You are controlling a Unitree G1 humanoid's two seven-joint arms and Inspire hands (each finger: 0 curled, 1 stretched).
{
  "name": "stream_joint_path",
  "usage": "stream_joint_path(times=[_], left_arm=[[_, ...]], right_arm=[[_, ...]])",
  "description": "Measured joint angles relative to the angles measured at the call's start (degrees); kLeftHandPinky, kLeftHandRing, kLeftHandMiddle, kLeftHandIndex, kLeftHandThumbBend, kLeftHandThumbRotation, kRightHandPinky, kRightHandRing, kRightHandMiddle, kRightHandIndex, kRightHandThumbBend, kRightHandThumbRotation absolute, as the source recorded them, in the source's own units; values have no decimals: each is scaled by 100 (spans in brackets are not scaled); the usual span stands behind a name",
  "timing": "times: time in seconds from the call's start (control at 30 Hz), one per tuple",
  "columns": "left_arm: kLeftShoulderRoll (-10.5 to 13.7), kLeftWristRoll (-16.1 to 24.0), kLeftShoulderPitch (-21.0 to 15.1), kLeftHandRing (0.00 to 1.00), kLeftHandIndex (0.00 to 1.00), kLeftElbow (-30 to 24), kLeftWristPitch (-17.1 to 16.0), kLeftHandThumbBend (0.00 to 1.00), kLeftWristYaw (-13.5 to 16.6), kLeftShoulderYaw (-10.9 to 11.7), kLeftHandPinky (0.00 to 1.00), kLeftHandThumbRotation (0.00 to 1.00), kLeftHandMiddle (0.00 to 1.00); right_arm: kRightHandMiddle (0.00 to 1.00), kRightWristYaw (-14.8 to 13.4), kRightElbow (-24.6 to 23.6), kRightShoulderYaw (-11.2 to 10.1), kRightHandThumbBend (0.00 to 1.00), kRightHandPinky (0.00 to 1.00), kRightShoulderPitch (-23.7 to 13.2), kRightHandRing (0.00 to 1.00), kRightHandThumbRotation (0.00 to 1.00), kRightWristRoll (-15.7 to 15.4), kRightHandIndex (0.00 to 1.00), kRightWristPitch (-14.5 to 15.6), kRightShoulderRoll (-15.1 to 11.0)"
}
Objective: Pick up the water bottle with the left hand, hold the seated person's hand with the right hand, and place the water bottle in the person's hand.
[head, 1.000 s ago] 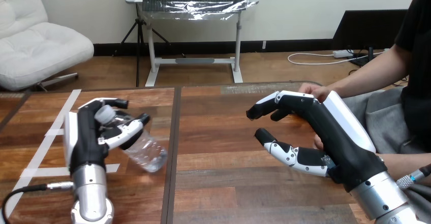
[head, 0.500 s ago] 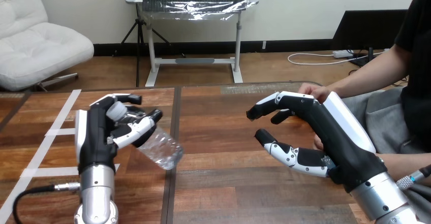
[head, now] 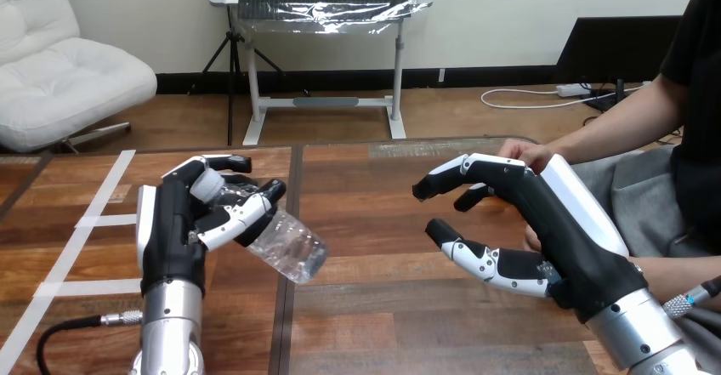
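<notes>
Bottle in the left hand, right hand open near the person

The left hand [head: 174,222] is over the left half of the table [head: 383,307], its fingers and thumb curled round the neck end of a clear plastic bottle [head: 289,246]. The bottle is tilted, with its white cap up by the fingers and its base pointing down toward the table's middle, and it seems lifted clear of the wood. The right hand [head: 561,222] hangs over the right half, well apart from the bottle, its fingers stretched out and thumb spread below, grasping nothing. The person's hand [head: 520,150] lies just behind those fingers near the table's right edge. I cannot tell whether they touch.
</notes>
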Motion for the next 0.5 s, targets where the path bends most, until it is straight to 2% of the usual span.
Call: stream_joint_path(times=[0.3,0.5], left_arm=[[-115,-114,176,41,50,-463,169,63,-112,2,37,0,45],[-174,-114,260,41,50,-759,261,62,-161,-1,36,0,45]], right_arm=[[74,78,0,-29,61,62,-3,72,0,-156,68,98,-248],[79,248,0,-102,70,67,-3,77,0,-253,74,331,-514]])
